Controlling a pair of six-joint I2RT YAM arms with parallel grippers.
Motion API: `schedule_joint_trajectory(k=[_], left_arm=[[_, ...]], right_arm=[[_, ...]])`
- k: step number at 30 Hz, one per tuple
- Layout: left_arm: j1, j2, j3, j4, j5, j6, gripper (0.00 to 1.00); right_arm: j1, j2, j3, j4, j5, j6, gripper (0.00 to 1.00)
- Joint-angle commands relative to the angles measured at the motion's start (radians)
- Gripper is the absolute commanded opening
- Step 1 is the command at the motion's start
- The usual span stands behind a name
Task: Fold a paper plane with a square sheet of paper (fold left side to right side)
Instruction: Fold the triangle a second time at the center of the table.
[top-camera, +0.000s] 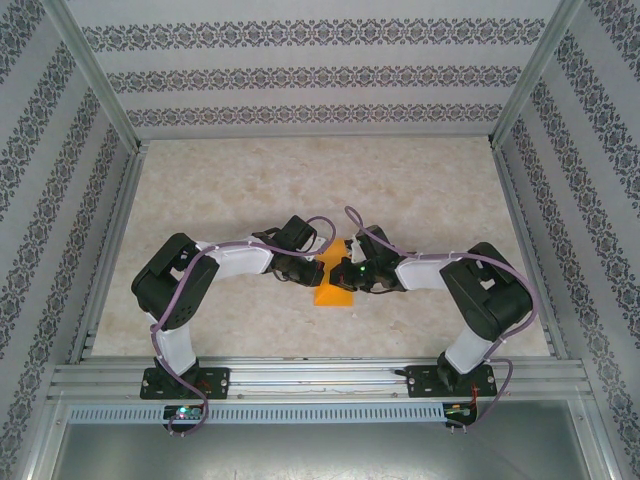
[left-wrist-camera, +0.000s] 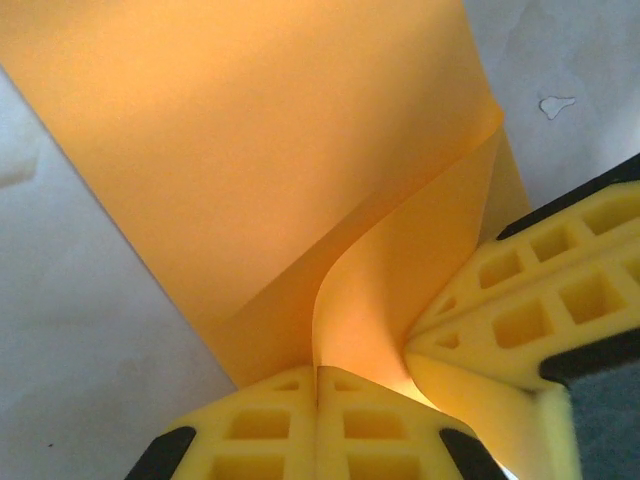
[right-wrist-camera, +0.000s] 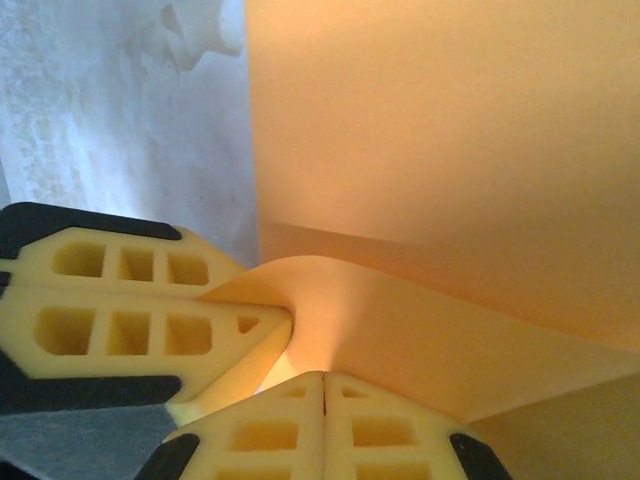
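The paper (top-camera: 334, 290) sits in the middle of the table (top-camera: 200, 190). The left gripper (left-wrist-camera: 318, 390) and right gripper (right-wrist-camera: 323, 392) are each pinched tight on its lifted edge, which curls over the flat part. I'd say the fold's started but there's no crease yet, so most of the plane is left.

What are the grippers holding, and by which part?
The orange sheet of paper: the left gripper and the right gripper each pinch its lifted, curling flap, close together.

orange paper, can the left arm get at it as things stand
Probably yes: the left gripper looks shut on a lifted edge of the orange paper, with the right gripper pinching beside it; nothing blocks it.
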Motion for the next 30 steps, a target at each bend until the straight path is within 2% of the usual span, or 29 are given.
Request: schedule_joint_trajectory(k=[1,11,17,22,26,30], left_arm=[[0.009,0.043,-0.004,-0.038,-0.037,0.022,0.01],[0.009,0.046,0.0,-0.039,-0.04,0.02,0.02],[0.01,0.006,0.015,-0.049,-0.051,0.004,0.14],[0.023,-0.086,0.037,-0.096,-0.074,-0.008,0.2],[0.036,-0.173,0.017,-0.128,-0.08,-0.02,0.21],[0.036,-0.242,-0.022,-0.157,-0.029,-0.049,0.15]], right_arm=[[0.011,0.018,-0.003,-0.027,0.028,-0.029,0.0],[0.008,0.029,-0.02,-0.052,0.044,-0.035,0.0],[0.007,0.037,-0.043,-0.062,0.057,-0.029,0.0],[0.006,0.043,-0.054,-0.061,0.062,-0.028,0.0],[0.006,0.035,-0.056,-0.056,0.061,-0.03,0.0],[0.006,0.028,-0.053,-0.049,0.054,-0.029,0.0]])
